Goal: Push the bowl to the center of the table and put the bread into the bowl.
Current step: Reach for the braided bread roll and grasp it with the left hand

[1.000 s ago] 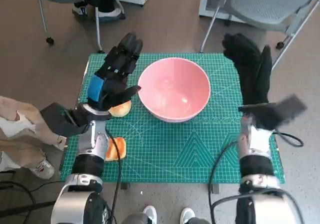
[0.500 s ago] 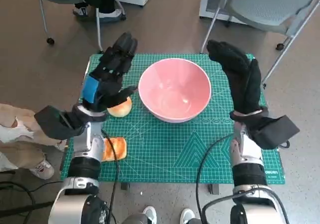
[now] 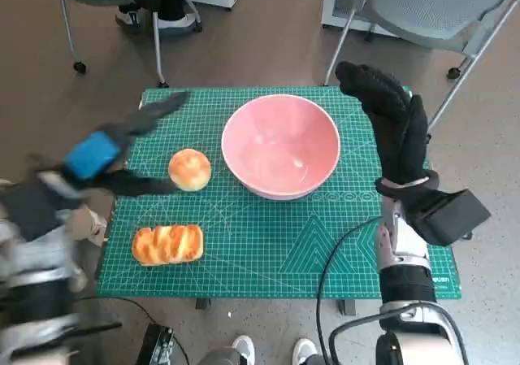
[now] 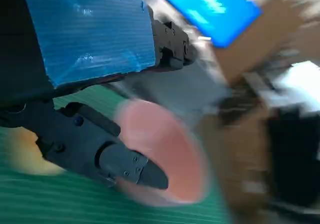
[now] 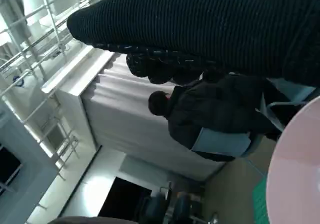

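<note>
Left hand point(image 3: 101, 149): blurred, frame's left, fingers apart, holding nothing. Right hand point(image 3: 390, 125): raised upper right beside your bowl point(image 3: 281, 145), fingers extended, empty.

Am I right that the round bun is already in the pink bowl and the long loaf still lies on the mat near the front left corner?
Not quite. In the head view the round bun sits on the green mat, just left of the pink bowl, which holds nothing. The long loaf does lie near the front left corner.
</note>
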Motion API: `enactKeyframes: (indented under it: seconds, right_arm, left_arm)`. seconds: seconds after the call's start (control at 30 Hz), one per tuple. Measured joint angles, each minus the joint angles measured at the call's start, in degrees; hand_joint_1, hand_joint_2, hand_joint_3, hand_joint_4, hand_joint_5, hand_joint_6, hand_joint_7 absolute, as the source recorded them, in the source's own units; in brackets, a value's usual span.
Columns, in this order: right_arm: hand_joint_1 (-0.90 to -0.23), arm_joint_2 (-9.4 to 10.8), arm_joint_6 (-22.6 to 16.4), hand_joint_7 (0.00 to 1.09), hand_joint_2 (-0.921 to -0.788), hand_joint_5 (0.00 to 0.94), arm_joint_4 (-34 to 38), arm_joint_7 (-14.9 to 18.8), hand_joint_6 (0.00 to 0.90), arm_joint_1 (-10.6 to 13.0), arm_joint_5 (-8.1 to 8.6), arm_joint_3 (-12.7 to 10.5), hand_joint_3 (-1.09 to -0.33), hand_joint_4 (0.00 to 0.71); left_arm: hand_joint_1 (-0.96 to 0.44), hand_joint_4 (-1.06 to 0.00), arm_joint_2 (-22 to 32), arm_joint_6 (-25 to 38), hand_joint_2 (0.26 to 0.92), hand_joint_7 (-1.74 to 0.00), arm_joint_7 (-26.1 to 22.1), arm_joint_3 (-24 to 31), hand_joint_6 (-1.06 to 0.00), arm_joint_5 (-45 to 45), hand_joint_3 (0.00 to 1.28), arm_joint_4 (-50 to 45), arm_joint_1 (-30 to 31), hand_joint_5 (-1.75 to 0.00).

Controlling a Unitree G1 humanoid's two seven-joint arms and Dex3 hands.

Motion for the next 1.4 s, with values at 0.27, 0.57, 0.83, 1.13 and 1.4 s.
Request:
enactKeyframes:
  seconds: [0.27, 0.57, 0.83, 1.13, 1.4]
  right_arm:
    - [-0.655, 0.9, 1.5, 0.20, -0.921, 0.003, -0.9, 0.0, 0.189, 0.4, 0.22, 0.6, -0.792, 0.212]
    - [-0.650, 1.7, 2.1, 0.21, -0.921, 0.004, -0.5, 0.0, 0.185, 0.9, 0.55, 0.7, -0.791, 0.214]
    - [-0.645, 1.8, 2.1, 0.22, -0.921, 0.004, 0.8, 0.1, 0.182, 0.9, 0.56, 0.7, -0.791, 0.216]
    - [-0.644, 1.8, 1.9, 0.23, -0.921, 0.003, 1.6, 1.0, 0.177, 0.9, 1.64, 0.7, -0.792, 0.217]
    - [-0.645, 1.8, 1.9, 0.25, -0.921, 0.003, 1.9, 1.7, 0.179, 0.9, 2.48, 0.6, -0.790, 0.216]
  left_arm:
    - [-0.36, -0.12, 6.1, 8.3, 0.691, -0.11, 0.9, 1.2, -0.31, 6.6, 0.00, -16.3, 10.1, -0.04]
    - [-0.32, -0.14, 7.6, 16.9, 0.685, -0.12, 1.6, -3.6, -0.33, 12.0, 0.00, -23.4, 13.1, -0.04]
    - [-0.29, -0.17, 8.2, 25.8, 0.689, -0.12, 1.5, -9.9, -0.34, 18.6, 0.00, -26.1, 13.2, -0.04]
    - [-0.30, -0.18, 8.9, 32.5, 0.701, -0.12, 1.4, -16.5, -0.33, 25.1, 0.01, -27.3, 12.8, -0.03]
    - [-0.32, -0.19, 8.6, 32.8, 0.706, -0.12, 2.1, -20.2, -0.34, 26.5, 0.01, -25.6, 12.3, -0.03]
